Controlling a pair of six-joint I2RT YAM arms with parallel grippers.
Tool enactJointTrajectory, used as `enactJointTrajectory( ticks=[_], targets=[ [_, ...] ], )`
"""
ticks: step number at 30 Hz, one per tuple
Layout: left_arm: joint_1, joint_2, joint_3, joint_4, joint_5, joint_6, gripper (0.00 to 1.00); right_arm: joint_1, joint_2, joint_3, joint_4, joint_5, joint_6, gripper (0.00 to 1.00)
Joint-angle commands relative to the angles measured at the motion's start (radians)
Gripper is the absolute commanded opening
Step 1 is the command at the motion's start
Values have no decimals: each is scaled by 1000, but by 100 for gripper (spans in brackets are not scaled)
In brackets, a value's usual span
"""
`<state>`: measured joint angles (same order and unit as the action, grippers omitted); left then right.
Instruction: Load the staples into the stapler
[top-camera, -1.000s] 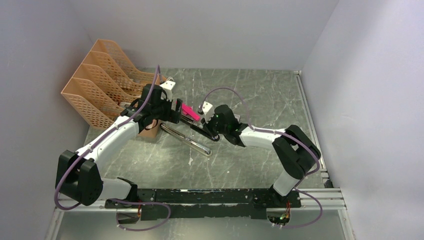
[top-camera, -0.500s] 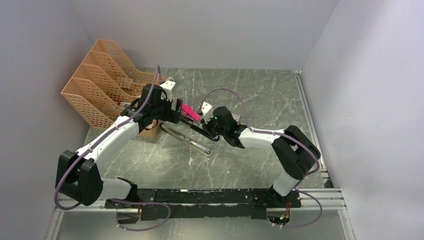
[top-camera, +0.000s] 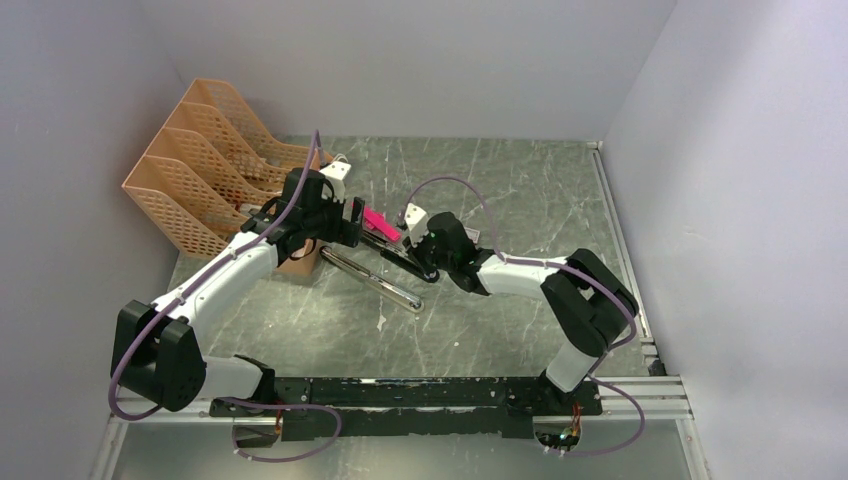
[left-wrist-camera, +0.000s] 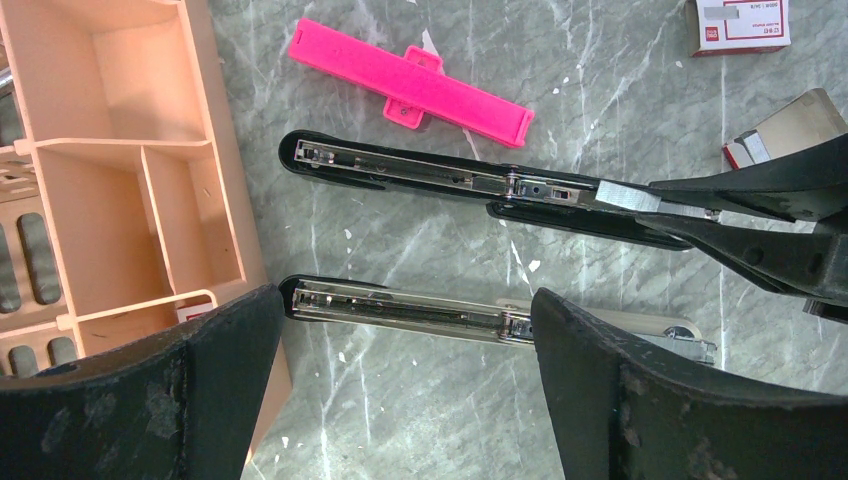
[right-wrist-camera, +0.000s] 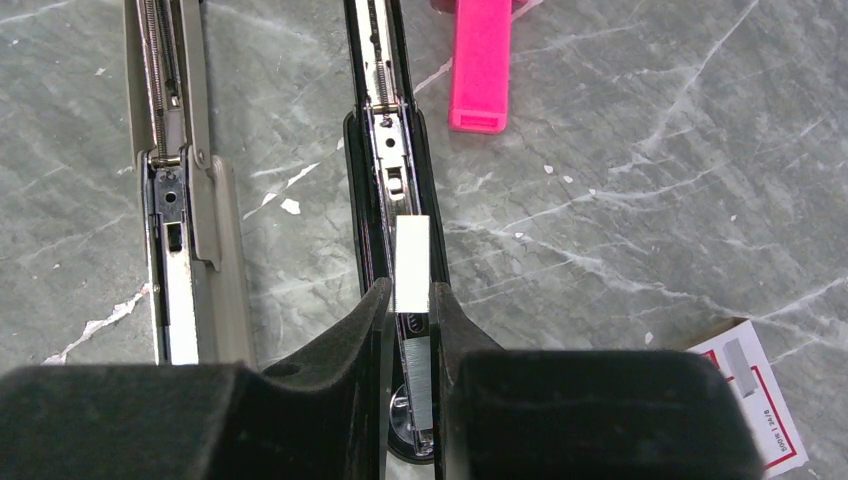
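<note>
Pinching staples, hand perhaps touching stapler

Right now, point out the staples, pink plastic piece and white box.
staples (right-wrist-camera: 412, 262): right wrist view, strip's middle.
pink plastic piece (left-wrist-camera: 410, 82): left wrist view, its middle.
white box (left-wrist-camera: 740, 30): left wrist view, printed top.

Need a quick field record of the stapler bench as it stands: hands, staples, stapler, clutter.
left hand: open, holding nothing
right hand: shut on short silvery staple strip
staple strip: above the silver rail of long black stapler; seated or not, unclear
stapler: lying open
nearby: bright pink plastic piece, small white red-printed box
</note>
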<state>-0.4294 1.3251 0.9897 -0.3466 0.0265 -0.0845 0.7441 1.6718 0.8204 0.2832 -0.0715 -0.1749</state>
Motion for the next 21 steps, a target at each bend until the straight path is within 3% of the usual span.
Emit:
enactJointTrajectory(
  ticks=[1,21],
  targets=[
    [-7,-19,-3,30,-4,11,97,-8,19,3,4,-5,9,0],
    [-8,-23,-5,30,-2,11,97,-10,24,13,-31,-19,6,0]
  ],
)
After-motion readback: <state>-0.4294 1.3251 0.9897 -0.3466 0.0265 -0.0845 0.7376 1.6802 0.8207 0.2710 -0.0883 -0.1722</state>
